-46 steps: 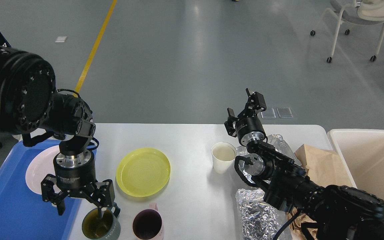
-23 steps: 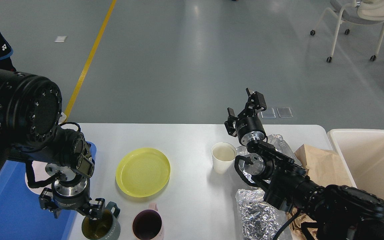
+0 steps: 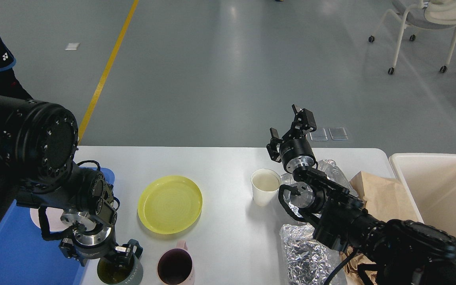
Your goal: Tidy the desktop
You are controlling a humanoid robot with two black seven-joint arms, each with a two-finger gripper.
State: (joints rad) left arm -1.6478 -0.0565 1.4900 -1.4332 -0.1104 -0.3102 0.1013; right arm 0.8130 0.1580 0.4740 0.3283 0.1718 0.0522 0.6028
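Note:
The white desktop [image 3: 220, 166] carries a yellow plate [image 3: 170, 204], a white paper cup [image 3: 265, 186], a dark green mug [image 3: 119, 271] and a pink mug [image 3: 175, 267] at the front. My left gripper [image 3: 97, 255] points down over the green mug's left rim. Its jaws are spread, with one finger [image 3: 123, 252] over the mug's mouth and the other outside to the left. My right gripper [image 3: 290, 124] is open and empty, raised above the table's far edge behind the paper cup.
A blue tray [image 3: 2, 257] with a pale plate [image 3: 35, 217] lies at the left edge. Crumpled foil [image 3: 305, 253], a clear wrapper [image 3: 331, 166] and a brown paper bag [image 3: 378, 194] lie at the right. A cream bin [image 3: 441, 190] stands beside the table's right end.
My left arm has swung down and toward me, lowering the gripper from above the tray edge onto the green mug's rim. The right arm has not moved.

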